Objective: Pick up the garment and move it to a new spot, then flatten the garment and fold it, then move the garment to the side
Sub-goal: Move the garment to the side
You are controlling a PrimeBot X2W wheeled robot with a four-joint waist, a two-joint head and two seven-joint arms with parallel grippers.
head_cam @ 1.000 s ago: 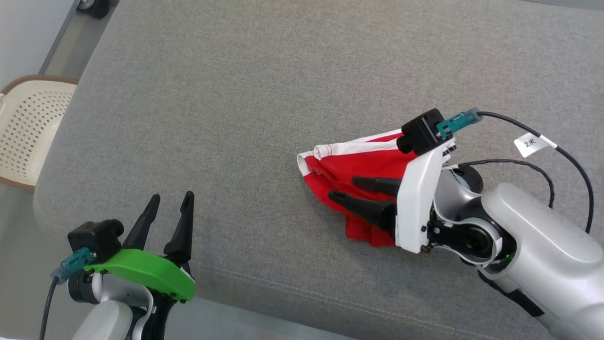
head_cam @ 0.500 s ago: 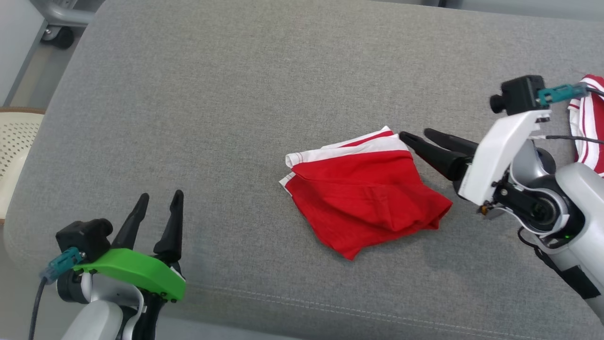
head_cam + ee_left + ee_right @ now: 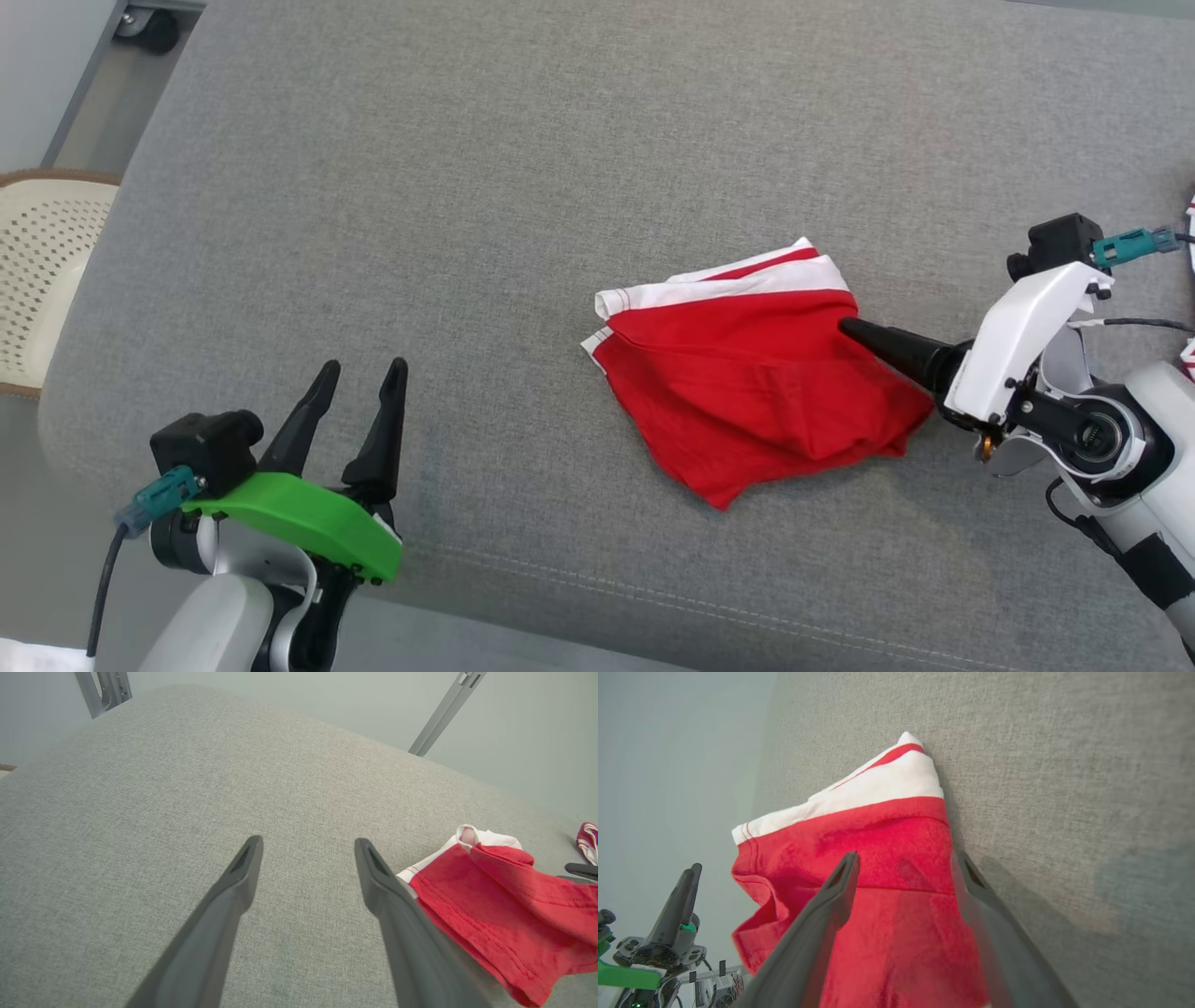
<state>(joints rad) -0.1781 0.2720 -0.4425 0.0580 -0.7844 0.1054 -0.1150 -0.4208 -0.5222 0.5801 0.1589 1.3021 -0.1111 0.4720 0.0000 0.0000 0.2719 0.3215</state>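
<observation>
Count: we see one red garment (image 3: 747, 383), one striped cloth, one left gripper (image 3: 364, 366), one right gripper (image 3: 906, 856).
Garment: right of centre on the cushion (image 3: 467, 187); white band on the far side, long axis left-right.
Grippers: both spread wide and empty; the right gripper is over the garment's right edge.
Views: the head view gives a basket (image 3: 37, 271) at left; the left wrist view gives a striped cloth (image 3: 587, 840) at far right.

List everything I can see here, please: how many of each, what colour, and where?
garment: one, red with a white band, crumpled right of centre on the cushion.
cushion: one, grey fabric, bearing the garment.
striped cloth: one, red and white, at the cushion's far right.
basket: one, cream, perforated, off the cushion's left side.
wheel: one, black, on the floor at the far left.
left gripper: one, dark fingers, green cover, open, front left, apart from the garment.
right gripper: one, dark fingers, white cover, open, over the garment's right side.
</observation>
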